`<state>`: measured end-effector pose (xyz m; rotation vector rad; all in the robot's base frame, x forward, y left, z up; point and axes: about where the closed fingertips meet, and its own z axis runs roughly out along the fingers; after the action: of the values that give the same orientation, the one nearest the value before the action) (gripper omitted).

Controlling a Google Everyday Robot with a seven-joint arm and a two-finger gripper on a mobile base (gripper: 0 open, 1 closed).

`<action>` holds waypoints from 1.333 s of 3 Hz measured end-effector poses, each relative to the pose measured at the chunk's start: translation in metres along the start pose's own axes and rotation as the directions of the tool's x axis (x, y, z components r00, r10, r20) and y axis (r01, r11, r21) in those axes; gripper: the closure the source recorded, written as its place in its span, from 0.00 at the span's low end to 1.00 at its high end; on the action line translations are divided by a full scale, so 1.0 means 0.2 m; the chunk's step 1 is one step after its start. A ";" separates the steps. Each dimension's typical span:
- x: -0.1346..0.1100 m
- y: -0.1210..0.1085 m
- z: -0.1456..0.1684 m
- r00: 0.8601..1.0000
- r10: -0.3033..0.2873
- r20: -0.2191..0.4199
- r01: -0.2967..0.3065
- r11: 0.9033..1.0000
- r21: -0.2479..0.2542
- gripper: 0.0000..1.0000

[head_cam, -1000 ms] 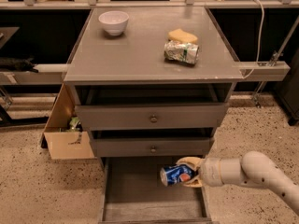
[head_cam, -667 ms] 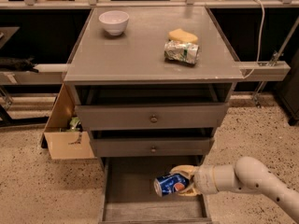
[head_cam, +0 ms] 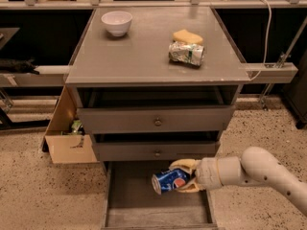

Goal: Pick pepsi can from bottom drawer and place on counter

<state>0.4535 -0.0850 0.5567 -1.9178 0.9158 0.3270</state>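
**Grasp over the drawer.** The gripper (head_cam: 183, 176) hangs above the open bottom drawer (head_cam: 144, 210), its 2 fingers pinching the pepsi can (head_cam: 168, 180) from above and below. You see the can between the jaws, its long axis near horizontal and its silver end projecting left of them, apparently clear of the drawer floor. The counter (head_cam: 144, 51) lies well above and behind the jaws, past 2 shallower drawers (head_cam: 157, 121). Your next move likely calls for raising the can clear of the counter's front edge.
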 end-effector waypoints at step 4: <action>-0.38 -0.82 -0.12 0.999 -0.018 0.049 0.016 0.999 0.040 1.00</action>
<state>0.5152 -0.0269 0.7188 -1.8719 0.8675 0.3421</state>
